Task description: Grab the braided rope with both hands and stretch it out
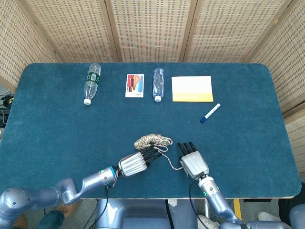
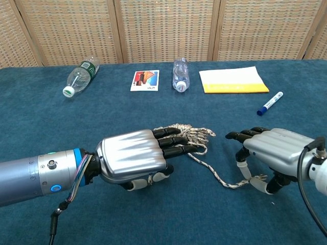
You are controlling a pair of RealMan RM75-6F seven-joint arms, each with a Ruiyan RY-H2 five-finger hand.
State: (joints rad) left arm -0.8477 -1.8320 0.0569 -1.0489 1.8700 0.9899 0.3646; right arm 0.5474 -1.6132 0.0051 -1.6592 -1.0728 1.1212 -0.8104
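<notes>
Two robot hands grip the bunched braided rope (image 2: 191, 140): left (image 2: 135, 158), right (image 2: 271, 155).

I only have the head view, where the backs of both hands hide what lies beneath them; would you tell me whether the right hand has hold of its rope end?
Observer: In the chest view, the braided rope's loose end runs under the right hand near its thumb. The fingers pinch it, so I can confirm a grip.
Operator: And the left hand?
Observer: The left hand's dark fingertips lie on top of the coiled bundle, and pale fingertips show curled under the palm.
Operator: Is any rope lifted off the surface?
Observer: No, the strand between the hands lies flat on the table.
</notes>
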